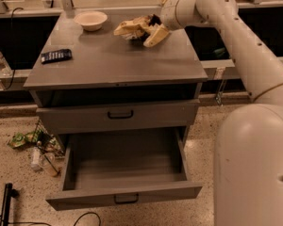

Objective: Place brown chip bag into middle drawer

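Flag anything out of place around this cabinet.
Litter lies scattered on the floor beside the cabinet, at the view's left: green wrappers and what looks like a bottle. The middle drawer stands open. The gripper is at the brown chip bag on the cabinet top.
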You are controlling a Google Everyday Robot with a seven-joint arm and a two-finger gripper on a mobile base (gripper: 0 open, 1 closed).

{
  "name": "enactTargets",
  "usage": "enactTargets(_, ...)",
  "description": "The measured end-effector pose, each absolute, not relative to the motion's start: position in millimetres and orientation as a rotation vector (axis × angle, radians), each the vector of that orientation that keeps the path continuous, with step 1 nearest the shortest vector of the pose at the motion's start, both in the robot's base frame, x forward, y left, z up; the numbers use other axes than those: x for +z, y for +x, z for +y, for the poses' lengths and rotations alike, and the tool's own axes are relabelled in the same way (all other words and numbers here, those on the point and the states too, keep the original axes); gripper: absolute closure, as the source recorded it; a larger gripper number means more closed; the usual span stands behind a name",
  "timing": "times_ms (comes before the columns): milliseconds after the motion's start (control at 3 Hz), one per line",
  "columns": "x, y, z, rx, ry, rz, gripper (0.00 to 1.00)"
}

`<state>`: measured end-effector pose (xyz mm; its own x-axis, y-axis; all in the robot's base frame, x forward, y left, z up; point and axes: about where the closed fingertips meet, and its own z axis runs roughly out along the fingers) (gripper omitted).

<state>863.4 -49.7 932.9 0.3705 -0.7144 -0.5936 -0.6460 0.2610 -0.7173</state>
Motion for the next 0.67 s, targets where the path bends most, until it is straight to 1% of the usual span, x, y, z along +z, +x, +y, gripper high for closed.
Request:
enactTargets(333, 928, 883, -36, -0.09, -1.456, 1.289, 0.18)
enactTargets(667, 905, 894, -24, -0.051, -1.48, 1.307, 0.43)
